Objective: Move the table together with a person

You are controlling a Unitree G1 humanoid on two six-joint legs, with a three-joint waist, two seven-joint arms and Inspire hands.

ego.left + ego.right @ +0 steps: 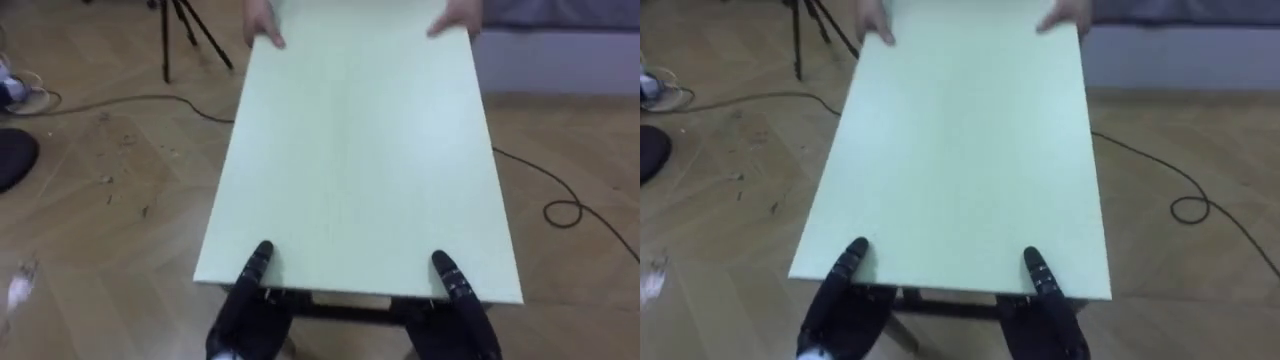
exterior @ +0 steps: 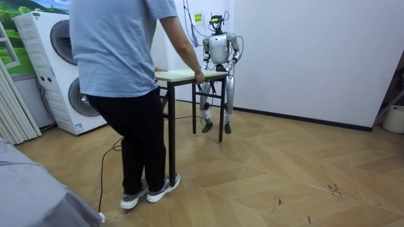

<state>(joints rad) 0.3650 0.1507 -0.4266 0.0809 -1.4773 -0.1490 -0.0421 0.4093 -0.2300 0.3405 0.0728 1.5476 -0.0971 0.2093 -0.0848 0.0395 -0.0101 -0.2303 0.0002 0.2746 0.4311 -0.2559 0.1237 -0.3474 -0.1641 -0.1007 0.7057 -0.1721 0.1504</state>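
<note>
Robot and person face each other across the pale green table (image 1: 360, 150).
The left hand (image 1: 245, 300) and right hand (image 1: 465, 305) each clamp the table's near edge, thumb on top and the rest beneath. The person's 2 hands (image 1: 262, 22) grip the far edge. In the room view a white washing machine (image 2: 63, 75) stands behind the person (image 2: 120, 63); I cannot tell what its drum holds. The print on a small yellow wall notice (image 2: 197, 17) is too small to read.
</note>
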